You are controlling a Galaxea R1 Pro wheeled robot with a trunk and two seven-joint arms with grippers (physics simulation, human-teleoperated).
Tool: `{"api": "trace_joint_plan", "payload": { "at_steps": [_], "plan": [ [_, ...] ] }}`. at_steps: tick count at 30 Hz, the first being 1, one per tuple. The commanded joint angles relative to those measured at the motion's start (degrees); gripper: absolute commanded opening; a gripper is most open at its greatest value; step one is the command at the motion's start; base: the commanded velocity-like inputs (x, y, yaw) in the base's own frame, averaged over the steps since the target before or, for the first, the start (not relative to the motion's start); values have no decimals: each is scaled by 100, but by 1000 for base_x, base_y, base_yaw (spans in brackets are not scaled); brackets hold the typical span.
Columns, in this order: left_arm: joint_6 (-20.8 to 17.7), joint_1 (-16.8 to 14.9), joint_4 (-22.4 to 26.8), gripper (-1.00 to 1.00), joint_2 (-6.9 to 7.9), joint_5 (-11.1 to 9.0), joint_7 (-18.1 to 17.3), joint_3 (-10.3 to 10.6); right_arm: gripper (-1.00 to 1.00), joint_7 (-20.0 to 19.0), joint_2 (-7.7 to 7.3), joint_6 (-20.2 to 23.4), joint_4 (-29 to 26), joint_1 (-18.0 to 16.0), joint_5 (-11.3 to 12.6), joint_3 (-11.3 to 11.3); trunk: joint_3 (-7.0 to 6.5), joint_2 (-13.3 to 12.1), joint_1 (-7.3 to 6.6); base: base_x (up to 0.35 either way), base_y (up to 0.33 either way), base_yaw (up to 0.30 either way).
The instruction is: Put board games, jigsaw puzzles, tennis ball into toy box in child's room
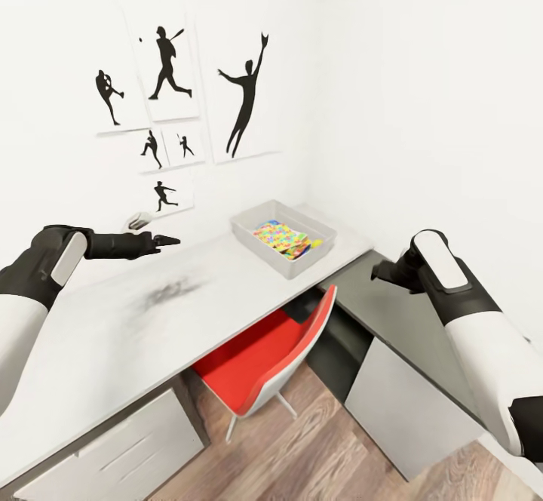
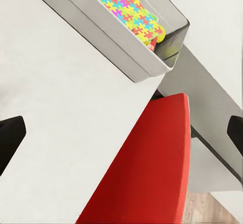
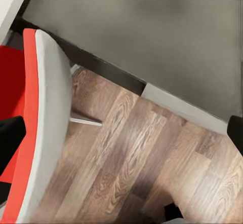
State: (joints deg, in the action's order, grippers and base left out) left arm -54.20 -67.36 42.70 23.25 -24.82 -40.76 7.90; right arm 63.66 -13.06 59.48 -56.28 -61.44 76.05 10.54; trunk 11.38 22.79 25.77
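Observation:
The toy box (image 1: 246,227) stands on the table (image 1: 113,327) near its far right end. A jigsaw puzzle (image 1: 280,237) lies on top inside the toy box (image 2: 126,51), also seen as the bright jigsaw puzzle (image 2: 129,11). A red edge (image 2: 152,42) pokes out beneath it, and a yellow-green patch (image 1: 317,243) sits in the box's corner; I cannot tell what either is. My left gripper (image 1: 167,241) hovers over the table left of the box, open and empty (image 2: 121,138). My right gripper (image 1: 381,271) hangs open over the floor (image 3: 121,138). The bed is out of view.
A red chair (image 1: 264,358) is tucked under the table, below and beside the box. A lower dark grey desk top (image 1: 392,312) on a white cabinet runs along the right wall. Black sports silhouettes (image 1: 170,63) hang on the far wall. Wood-plank floor (image 3: 126,153) lies below.

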Motion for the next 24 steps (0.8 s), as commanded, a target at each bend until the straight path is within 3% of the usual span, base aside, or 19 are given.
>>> {"api": "trace_joint_plan", "payload": {
  "at_steps": [1, 14, 24],
  "plan": [
    [-21, -6, 1, 100, 13, -12, -11, 17, 100, 59, -2, 28, -8, -4, 50, 19, 4, 13, 2, -261, 196, -151],
    [-21, -6, 1, 100, 21, -14, -16, 19, 100, 45, 3, 27, -51, 100, 53, 8, -111, 13, 2, -261, 196, -152],
    [-21, -6, 1, 100, 21, -15, -18, 19, 100, 42, -4, 37, -6, 113, 50, -133, -200, 13, 2, -261, 195, -153]
  ]
}}
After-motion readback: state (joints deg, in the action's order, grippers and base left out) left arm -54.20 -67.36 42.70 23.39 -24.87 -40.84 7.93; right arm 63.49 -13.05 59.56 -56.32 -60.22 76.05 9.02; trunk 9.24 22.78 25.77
